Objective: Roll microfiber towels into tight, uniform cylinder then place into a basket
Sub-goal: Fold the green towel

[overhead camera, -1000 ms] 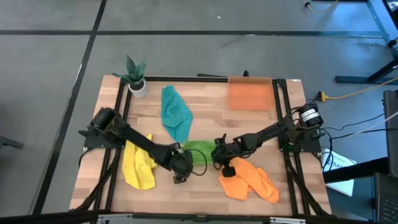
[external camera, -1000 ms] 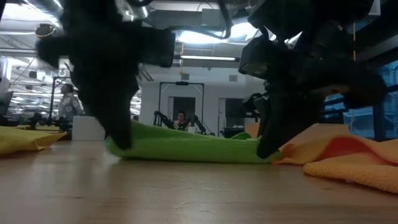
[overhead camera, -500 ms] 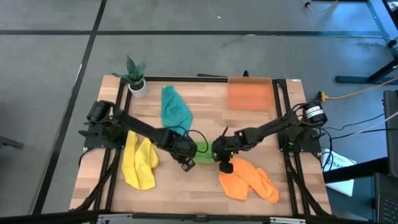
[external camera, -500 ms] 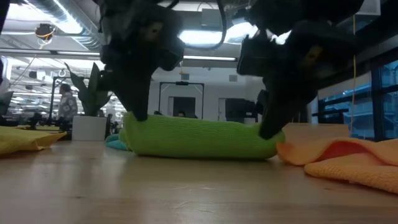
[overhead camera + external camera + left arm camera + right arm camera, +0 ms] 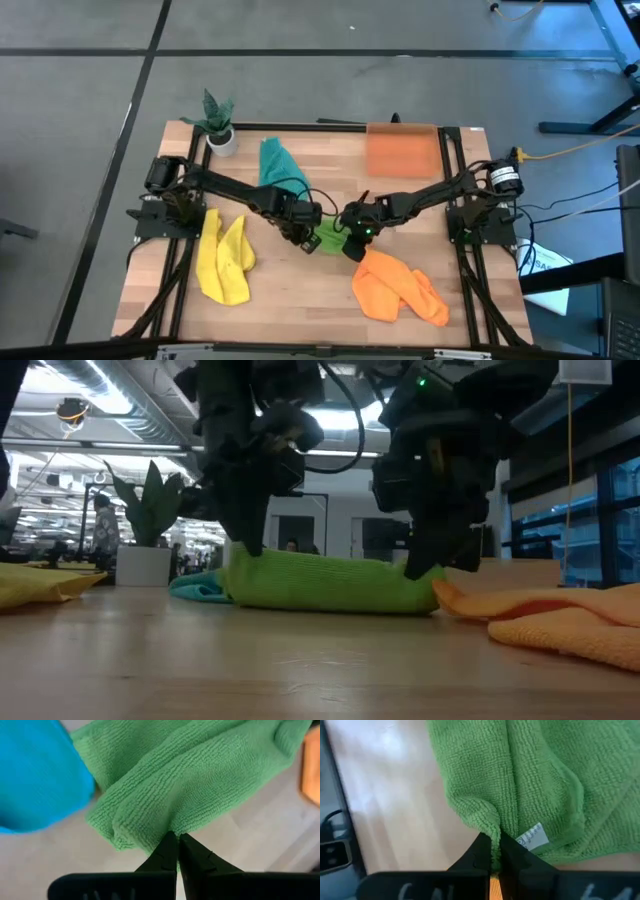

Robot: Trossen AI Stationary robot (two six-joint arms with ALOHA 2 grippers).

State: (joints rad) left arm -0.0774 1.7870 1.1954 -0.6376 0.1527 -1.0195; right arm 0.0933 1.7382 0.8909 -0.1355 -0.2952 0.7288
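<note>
The bright green towel [image 5: 327, 239] lies mid-table as a thick folded roll [image 5: 330, 582]. My left gripper [image 5: 303, 228] is shut on its left end, and my right gripper [image 5: 351, 240] is shut on its right end. The teal towel [image 5: 281, 176] lies behind the roll and touches it at the left. The yellow towel [image 5: 225, 261] lies at the near left. The orange towel [image 5: 399, 290] lies at the near right, against the roll's right end. The orange basket [image 5: 402, 151] stands at the far right. My left gripper pinches a fold of the green towel at its left end [image 5: 165, 827] between the two fingertips. It comes slanting down from above, as the low view [image 5: 250, 545] shows. The towel lies on the table. My right gripper pinches a fold of the green towel at its right end [image 5: 487, 827], beside the white label [image 5: 532, 836]. The fingers slant down from above [image 5: 420, 565]. The towel rests on the table.
A small potted plant [image 5: 218, 122] stands at the far left corner. Black frame rails [image 5: 195, 180] run along both table sides. Bare wood shows at the near edge between the yellow and orange towels [image 5: 300, 310]. A person shows far back in the room [image 5: 105, 530].
Both grippers have gone toward the table's far edge, staying shut on the green towel's ends. The towel, lying low and flat a second ago, has rolled over into a thicker roll and shifted toward the teal towel.
</note>
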